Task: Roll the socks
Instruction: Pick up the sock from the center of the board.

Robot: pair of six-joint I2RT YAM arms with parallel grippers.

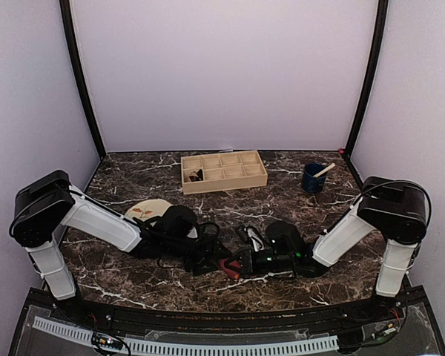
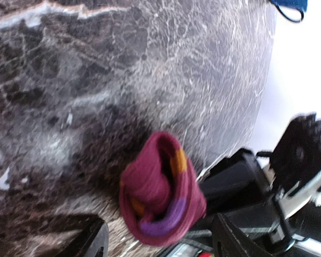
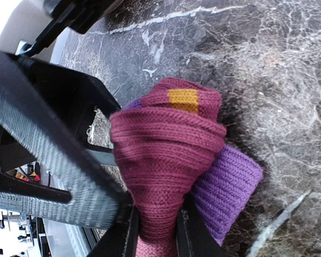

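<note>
Your right gripper (image 3: 156, 231) is clamped on the sock (image 3: 166, 144). It pinches the magenta roll at one end, so the wound layers cannot spring loose. The jaws stand narrow, with knit bulging out past them.

The roll is at the near middle of the table (image 1: 282, 208), between the two arms. Whether it rests on the marble or hangs just above it, I cannot tell. The purple cuff (image 3: 224, 187) pokes out beside the roll and an orange stripe shows on the outer layer. To my eye the bundle is wound but not yet tucked shut.

Your left gripper (image 2: 158, 242) faces the roll from the left, holding nothing, its fingers (image 2: 91, 238) spread wide apart on either side of the roll. That reads as a ready stance: the right side anchors the core, and the left is free to take the cuff and turn it over the roll.

Mind two things. The grippers are very near each other, so any reach for the cuff risks a knock. Soft knit can also slide out of a narrow pinch if it is tugged.

The plate (image 1: 144, 210), tray (image 1: 222, 184) and cup (image 1: 311, 180) sit farther back, well apart from the work. A dark thing (image 1: 196, 176) lies in the tray's near-left compartment. It is too small to say whether it is the other sock.
</note>
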